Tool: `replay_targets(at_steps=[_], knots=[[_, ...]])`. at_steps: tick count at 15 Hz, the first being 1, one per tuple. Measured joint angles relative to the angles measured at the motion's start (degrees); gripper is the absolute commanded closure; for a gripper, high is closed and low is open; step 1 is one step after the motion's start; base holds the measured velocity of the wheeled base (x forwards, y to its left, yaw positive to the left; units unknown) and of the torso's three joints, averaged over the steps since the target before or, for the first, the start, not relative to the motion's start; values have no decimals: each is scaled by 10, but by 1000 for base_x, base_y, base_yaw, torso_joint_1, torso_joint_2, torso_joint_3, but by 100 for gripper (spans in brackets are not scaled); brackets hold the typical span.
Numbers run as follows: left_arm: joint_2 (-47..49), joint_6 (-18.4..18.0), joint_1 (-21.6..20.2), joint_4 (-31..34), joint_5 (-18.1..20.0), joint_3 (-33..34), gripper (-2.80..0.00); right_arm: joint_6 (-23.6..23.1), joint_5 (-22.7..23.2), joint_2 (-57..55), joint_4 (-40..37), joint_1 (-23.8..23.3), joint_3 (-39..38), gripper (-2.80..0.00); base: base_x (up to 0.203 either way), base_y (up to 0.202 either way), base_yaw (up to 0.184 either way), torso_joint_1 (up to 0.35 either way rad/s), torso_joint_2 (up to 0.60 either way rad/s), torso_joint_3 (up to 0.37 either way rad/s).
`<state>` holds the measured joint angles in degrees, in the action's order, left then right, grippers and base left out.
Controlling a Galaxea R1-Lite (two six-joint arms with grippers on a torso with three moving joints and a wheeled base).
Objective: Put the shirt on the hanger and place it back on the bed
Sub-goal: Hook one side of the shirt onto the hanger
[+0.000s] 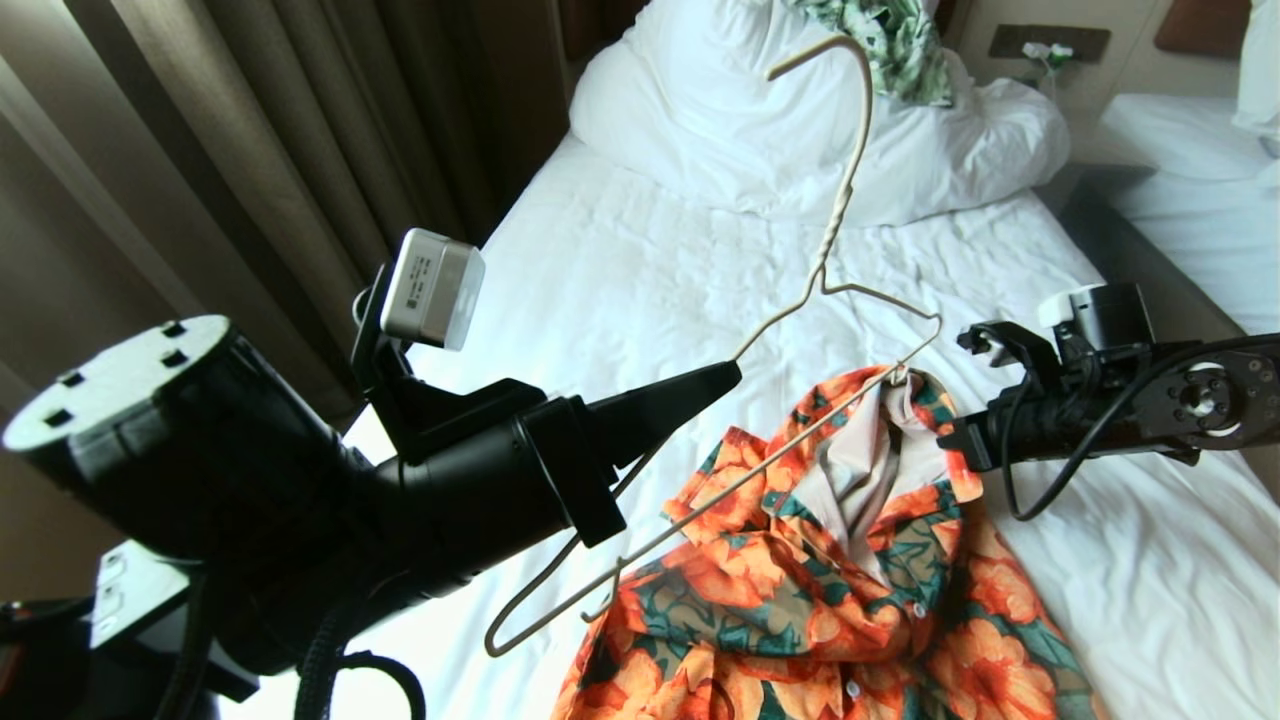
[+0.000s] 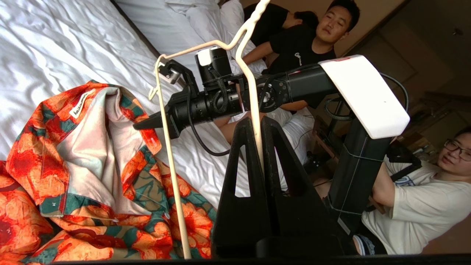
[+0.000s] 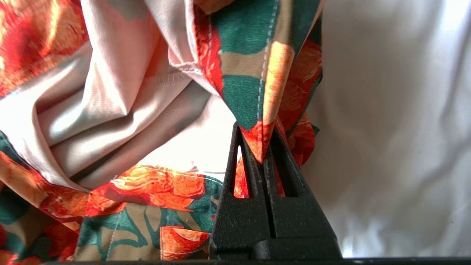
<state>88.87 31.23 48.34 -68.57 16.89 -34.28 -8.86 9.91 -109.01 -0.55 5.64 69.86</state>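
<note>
Both end effectors clamped: left (image 1: 725,378) on hanger (image 1: 838,215), right (image 3: 259,147) on shirt (image 3: 254,73)

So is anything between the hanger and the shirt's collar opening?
Nothing visible. The left gripper holds the hanger above the shirt, one end at the collar; the right gripper pinches the collar edge.

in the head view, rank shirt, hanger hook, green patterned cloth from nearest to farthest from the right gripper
1. shirt: its collar edge is pinched in the right gripper, touching.
2. hanger hook: up over the duvet, toward the pillow.
3. green patterned cloth: on the pillow at the head of the bed, just beyond the hook.
</note>
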Motion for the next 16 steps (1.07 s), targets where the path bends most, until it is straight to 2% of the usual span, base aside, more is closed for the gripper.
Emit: replay_targets(at_steps=[7, 16], knots=[[70, -6, 16, 0, -3, 7, 0, 2, -1, 79, -24, -28, -5, 0, 0, 0, 0, 0, 0, 0], [78, -7, 22, 0, -11, 6, 0, 2, -2, 180, -94, 71, 29, 0, 0, 0, 0, 0, 0, 0]])
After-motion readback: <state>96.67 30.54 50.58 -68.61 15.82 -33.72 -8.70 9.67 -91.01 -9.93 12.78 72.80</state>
